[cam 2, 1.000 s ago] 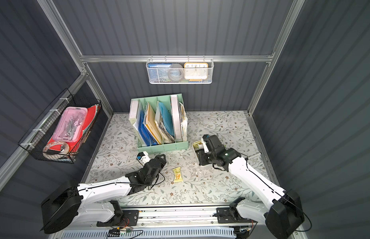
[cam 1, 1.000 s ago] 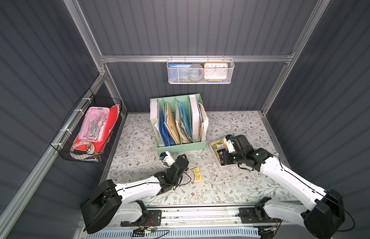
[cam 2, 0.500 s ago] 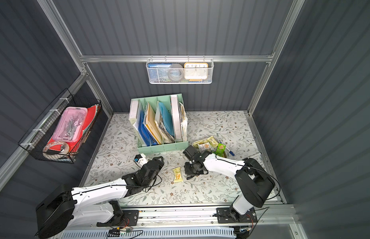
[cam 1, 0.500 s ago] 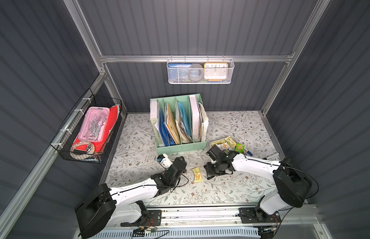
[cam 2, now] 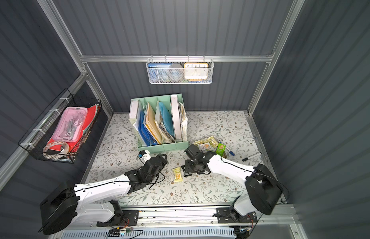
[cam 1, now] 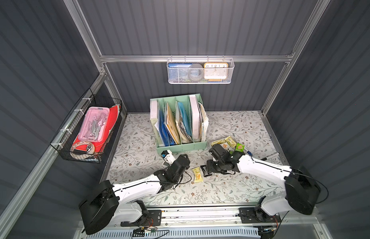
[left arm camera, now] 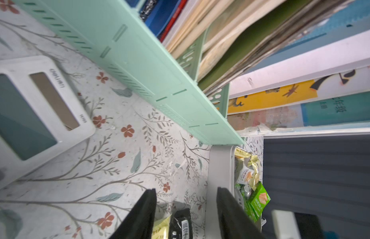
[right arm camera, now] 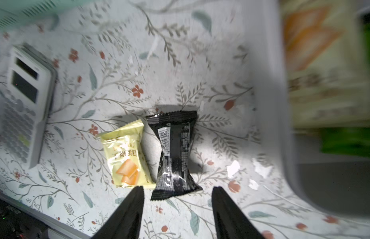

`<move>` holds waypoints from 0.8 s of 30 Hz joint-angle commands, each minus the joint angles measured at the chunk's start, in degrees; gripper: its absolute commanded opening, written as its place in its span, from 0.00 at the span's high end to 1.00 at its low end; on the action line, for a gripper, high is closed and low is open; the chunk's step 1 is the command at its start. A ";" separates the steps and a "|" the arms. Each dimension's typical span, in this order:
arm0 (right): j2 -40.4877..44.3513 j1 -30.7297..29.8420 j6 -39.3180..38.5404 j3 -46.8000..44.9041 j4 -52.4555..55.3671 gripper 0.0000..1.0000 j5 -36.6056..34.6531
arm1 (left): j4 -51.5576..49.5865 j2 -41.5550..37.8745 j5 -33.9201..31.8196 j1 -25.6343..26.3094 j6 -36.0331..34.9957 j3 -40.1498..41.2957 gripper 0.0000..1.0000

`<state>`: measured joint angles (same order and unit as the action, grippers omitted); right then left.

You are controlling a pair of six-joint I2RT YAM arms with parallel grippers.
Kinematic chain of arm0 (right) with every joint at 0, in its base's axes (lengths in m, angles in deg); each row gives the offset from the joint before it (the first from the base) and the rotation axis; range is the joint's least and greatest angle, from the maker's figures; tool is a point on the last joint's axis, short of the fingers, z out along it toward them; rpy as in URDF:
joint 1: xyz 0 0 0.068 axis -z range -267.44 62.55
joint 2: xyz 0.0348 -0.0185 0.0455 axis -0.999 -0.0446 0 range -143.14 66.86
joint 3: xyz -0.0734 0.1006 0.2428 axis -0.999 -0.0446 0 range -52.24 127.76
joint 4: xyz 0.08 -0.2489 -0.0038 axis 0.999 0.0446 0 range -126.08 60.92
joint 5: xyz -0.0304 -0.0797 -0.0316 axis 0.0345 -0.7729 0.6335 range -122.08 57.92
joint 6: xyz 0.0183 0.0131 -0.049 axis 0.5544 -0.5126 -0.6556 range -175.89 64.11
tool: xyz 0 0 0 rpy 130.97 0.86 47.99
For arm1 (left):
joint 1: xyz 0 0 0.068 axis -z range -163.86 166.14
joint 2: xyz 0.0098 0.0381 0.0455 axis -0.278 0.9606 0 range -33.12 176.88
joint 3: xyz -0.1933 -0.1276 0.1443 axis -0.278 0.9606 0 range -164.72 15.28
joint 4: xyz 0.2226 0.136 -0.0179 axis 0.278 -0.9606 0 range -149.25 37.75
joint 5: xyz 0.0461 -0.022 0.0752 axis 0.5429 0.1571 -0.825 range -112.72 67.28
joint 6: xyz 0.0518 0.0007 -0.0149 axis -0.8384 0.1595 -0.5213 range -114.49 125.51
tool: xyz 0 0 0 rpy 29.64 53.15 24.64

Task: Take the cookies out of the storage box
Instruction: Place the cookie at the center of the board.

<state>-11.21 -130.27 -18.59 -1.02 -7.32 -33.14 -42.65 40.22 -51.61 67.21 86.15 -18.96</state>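
Right gripper (right arm camera: 176,190) jaws apart over flat black wrapped cookie packet (right arm camera: 173,153), just beside pale yellow wrapped packet (right arm camera: 126,159). Left gripper (left arm camera: 186,192) apart, seemingly empty.

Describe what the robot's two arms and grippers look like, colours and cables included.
The left arm and right arm have white link shells, bulky rounded black joints and thin black cables looping outside. The left gripper and right gripper each have two flat, tapered black fingers.

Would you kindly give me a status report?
Both jaws open, empty. Black wrapped packet and pale yellow wrapped packet out on floral tabletop; more packets in white-grey plastic tray. Nothing in the way.
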 commanded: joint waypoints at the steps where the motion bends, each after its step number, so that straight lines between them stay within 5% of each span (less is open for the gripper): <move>1: 11.52 1.73 -2.80 0.11 3.82 0.43 -12.78 | -1.38 4.43 1.04 2.55 -5.55 -5.93 0.49; 6: 24.92 6.17 -4.58 -4.68 1.34 0.46 -23.73 | -3.54 15.64 2.85 6.59 -7.19 -17.44 0.51; 14: 32.59 13.59 -3.99 -5.38 7.71 0.49 -26.13 | -4.69 29.65 6.06 8.96 -6.49 -31.35 0.54; 24: 36.86 14.04 -4.36 -8.19 7.27 0.50 -24.30 | -9.60 40.97 8.30 7.79 -17.99 -45.09 0.57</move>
<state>25.54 -116.57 -22.33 -8.50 -0.81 -57.62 -48.02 79.98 -43.11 75.82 74.09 -61.56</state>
